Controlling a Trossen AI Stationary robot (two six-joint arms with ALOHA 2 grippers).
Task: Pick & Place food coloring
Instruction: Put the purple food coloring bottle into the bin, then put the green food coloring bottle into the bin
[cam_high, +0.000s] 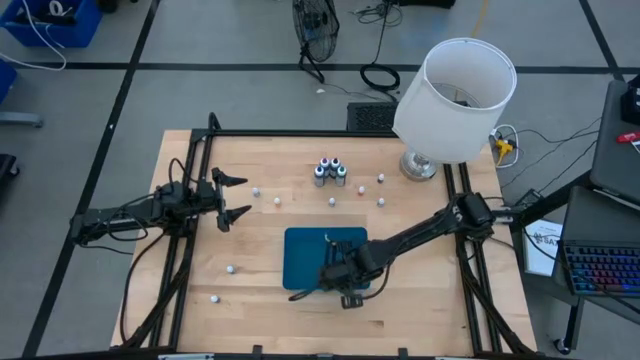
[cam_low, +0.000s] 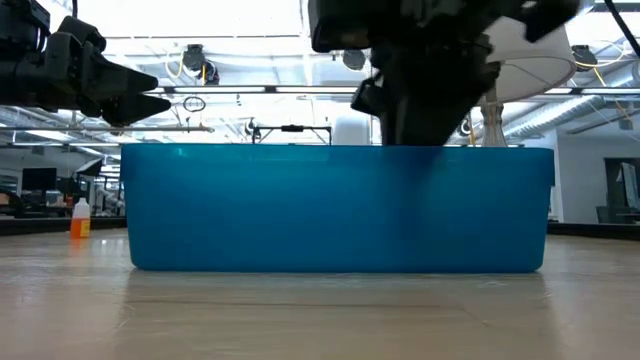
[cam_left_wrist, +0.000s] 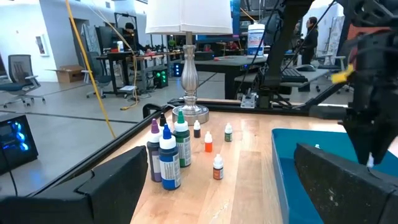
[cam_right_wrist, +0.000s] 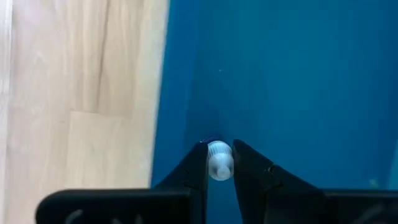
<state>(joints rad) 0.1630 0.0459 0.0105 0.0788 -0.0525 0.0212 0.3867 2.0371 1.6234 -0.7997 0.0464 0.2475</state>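
Right fingers (cam_right_wrist: 219, 163) clamp small bottle (cam_right_wrist: 219, 159) inside tray (cam_right_wrist: 298, 74) edge; left fingers (cam_high: 232, 196) spread, well apart.

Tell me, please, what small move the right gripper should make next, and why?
Probably it should open and release. The right gripper is shut on a small white-capped bottle and already hangs over the inside of the teal tray, so the bottle would land in it. The left gripper waits open.

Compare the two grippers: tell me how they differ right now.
The left gripper is open and empty; the right gripper is shut on a small white-capped bottle. The left hangs over bare table near its left edge; the right reaches down inside the teal tray. Both have two dark fingers.
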